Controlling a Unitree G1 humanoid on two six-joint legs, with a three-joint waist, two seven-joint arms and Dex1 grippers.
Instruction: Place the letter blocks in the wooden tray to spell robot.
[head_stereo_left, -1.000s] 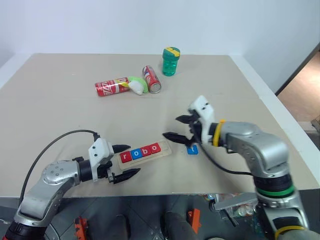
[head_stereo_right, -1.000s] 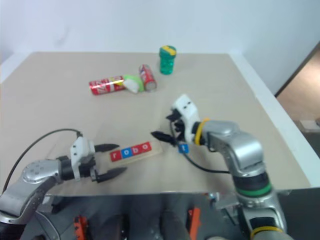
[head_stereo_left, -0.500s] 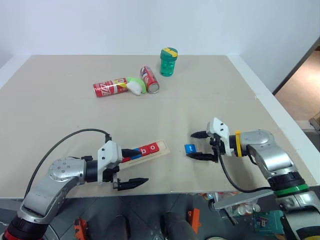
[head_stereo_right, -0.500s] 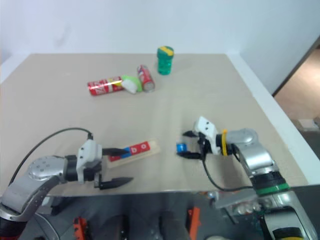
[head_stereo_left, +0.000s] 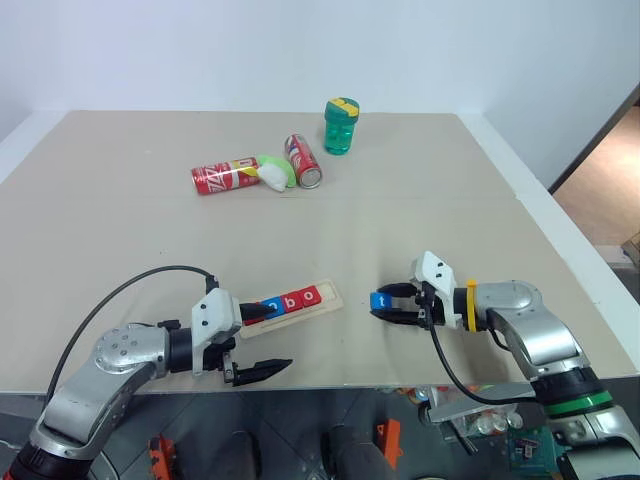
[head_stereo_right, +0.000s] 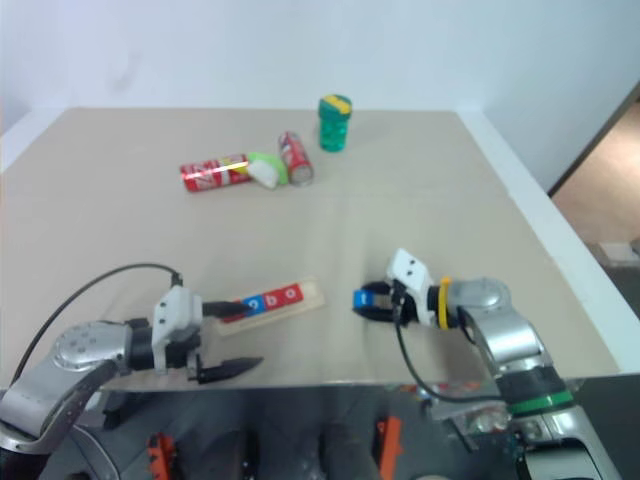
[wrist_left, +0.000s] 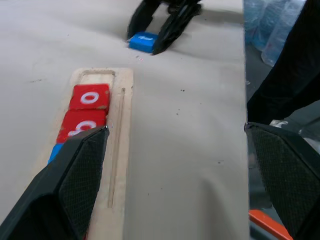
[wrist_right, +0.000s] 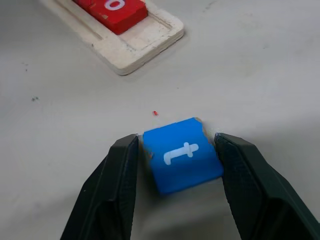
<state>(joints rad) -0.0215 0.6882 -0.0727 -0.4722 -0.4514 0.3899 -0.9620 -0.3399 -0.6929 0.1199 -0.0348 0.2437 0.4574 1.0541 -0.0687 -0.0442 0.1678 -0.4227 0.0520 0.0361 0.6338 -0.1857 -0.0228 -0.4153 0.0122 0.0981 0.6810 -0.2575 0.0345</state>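
Where the pale counter (head_stereo_left: 420, 200) spreads widest, its far half carries the bystanders: two red soda cans (head_stereo_left: 224, 176) lying on their sides, a green-and-white object (head_stereo_left: 273, 171) wedged between them, and a green jar (head_stereo_left: 340, 125) with a yellow-and-green lid standing upright beyond. Near edge, left of centre: the wooden tray (head_stereo_left: 327, 301), lying at a slight slant. Letter blocks sit in its groove in a row; b (red) and o (red) (head_stereo_left: 310, 294) readable, the row's left end hidden behind the left claw's upper finger. Tray's right-end slot is bare wood, seen clearly in the left wrist view.

Left claw (head_stereo_left: 256, 340) rests at the tray's left end, fingers spread wide, one over the tray and one out over the counter's near edge; nothing between them.

Right claw (head_stereo_left: 387, 303) lies low on the counter, just right of the tray but apart from it. Its two fingers are drawn in narrow, one at each side of the blue t block (wrist_right: 182, 155), which lies flat on the counter. Whether both pads press the block, cannot tell.
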